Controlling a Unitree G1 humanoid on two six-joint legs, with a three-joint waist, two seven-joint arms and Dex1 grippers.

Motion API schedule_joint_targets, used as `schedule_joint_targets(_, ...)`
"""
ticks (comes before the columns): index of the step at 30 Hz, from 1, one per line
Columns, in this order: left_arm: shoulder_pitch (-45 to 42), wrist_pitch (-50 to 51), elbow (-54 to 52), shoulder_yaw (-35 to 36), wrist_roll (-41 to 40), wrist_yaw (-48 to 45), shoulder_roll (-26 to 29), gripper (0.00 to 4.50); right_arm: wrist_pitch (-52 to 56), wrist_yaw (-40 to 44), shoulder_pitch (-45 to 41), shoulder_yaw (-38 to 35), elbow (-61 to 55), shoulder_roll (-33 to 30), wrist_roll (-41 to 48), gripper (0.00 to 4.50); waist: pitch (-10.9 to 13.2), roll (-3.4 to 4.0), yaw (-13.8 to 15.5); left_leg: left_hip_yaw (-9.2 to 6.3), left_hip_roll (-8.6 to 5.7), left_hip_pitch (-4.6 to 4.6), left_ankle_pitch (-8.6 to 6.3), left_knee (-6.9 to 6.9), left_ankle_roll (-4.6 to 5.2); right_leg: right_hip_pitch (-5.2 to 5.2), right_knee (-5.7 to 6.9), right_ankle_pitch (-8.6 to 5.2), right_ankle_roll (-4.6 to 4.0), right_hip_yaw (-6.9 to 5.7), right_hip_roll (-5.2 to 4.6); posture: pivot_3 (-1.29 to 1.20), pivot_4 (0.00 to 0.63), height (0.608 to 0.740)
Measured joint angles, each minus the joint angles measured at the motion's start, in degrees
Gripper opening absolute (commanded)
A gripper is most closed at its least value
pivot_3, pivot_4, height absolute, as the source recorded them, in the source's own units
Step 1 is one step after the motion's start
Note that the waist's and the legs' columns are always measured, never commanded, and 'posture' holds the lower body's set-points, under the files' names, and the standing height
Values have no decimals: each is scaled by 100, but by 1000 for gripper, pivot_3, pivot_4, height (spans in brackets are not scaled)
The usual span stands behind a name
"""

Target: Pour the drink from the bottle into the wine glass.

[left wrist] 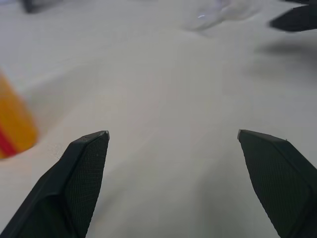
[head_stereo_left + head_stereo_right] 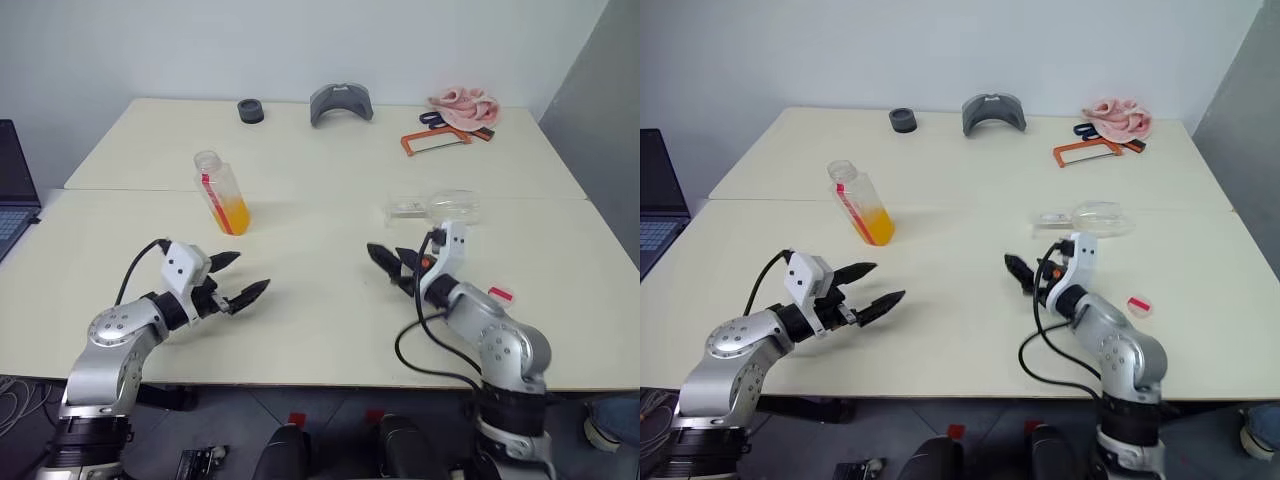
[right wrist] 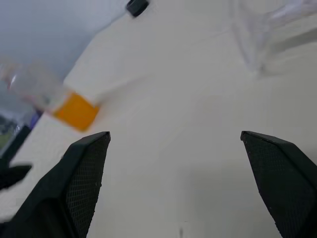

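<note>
One bottle (image 2: 222, 192), one wine glass (image 2: 436, 208) — two end effectors.

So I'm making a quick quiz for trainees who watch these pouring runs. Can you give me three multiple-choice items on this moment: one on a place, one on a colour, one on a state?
1. Where does the bottle stand?
A. ahead of the left tool
B. beside the pink cloth
C. on the laptop

2. What colour is the drink?
A. green
B. orange-yellow
C. dark red

3. How is the wine glass?
A. upright and full
B. held in the right tool
C. lying on its side on the table

Answers:
1. A: it stands on the table beyond the left tool's open fingers.
2. B: the bottle's lower part shows orange-yellow.
3. C: its bowl and foot lie flat and it looks empty; both tools are open and hold nothing.
</note>
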Motion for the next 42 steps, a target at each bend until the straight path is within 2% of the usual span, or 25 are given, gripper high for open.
schedule_joint_targets(2, -83, 26, -121, -137, 3, -186, 122, 4465, -117, -344, -266, -385, 382, 269, 215, 4500, 1, 2, -4, 9, 0, 6, 0, -13, 0, -3, -2, 0, 0, 5, 0, 0, 150, 740)
schedule_joint_targets(7, -381, 140, -372, -333, -6, -480, 240, 4465, -762, -1134, -778, -1163, 1432, 213, 837, 4500, 1, 2, -7, 37, -1, 21, 1, -39, 0, -3, -8, 0, -1, 18, -2, 0, 150, 740)
schedule_joint_targets(12, -483, 259, -426, -412, -65, -597, 239, 4465, -1539, -1453, -1358, -1570, 2436, 149, 1307, 4500, 3, 6, -78, 66, 2, 31, 1, -49, 1, -6, -8, -2, -5, 21, 8, 0, 150, 740)
schedule_joint_targets(19, -655, 268, -416, -457, -114, -755, 243, 4465, -2236, -1448, -2268, -1746, 3902, 121, 1593, 4500, 6, 9, -165, 69, 5, 31, 1, -54, 2, -7, -7, -4, -8, 21, 10, 0, 150, 740)
schedule_joint_targets(25, -755, 254, -292, -460, -117, -867, 254, 4465, -3252, -1164, -3190, -1858, 5563, 55, 1573, 4500, 7, 12, -178, 71, 6, 29, 1, -55, 2, -7, -9, -4, -8, 20, 9, 0, 150, 740)
schedule_joint_targets(28, -765, 238, -228, -462, -105, -871, 254, 4500, -3777, -1014, -3428, -1997, 6213, -36, 1563, 3934, 7, 12, -170, 71, 8, 27, 1, -55, 2, -5, -15, -3, -8, 20, 3, 0, 150, 740)
schedule_joint_targets(38, -763, 152, -179, -462, -52, -850, 250, 4500, -4382, -821, -3540, -2306, 6634, -71, 1681, 363, 7, 13, -170, 71, 14, 28, 2, -55, 2, -3, -17, -3, -8, 21, 2, 0, 150, 740)
schedule_joint_targets(39, -764, 141, -179, -462, -51, -848, 249, 4500, -4372, -786, -3543, -2293, 6599, -67, 1689, 138, 7, 12, -170, 70, 15, 29, 2, -53, 2, -1, -16, -3, -8, 22, 2, 0, 150, 740)
schedule_joint_targets(42, -764, 133, -179, -485, -50, -838, 242, 4500, -4277, -757, -3414, -2153, 6378, -27, 1614, 135, 8, 14, -171, 70, 14, 28, 2, -55, 2, -2, -16, -3, -8, 21, 2, 0, 150, 740)
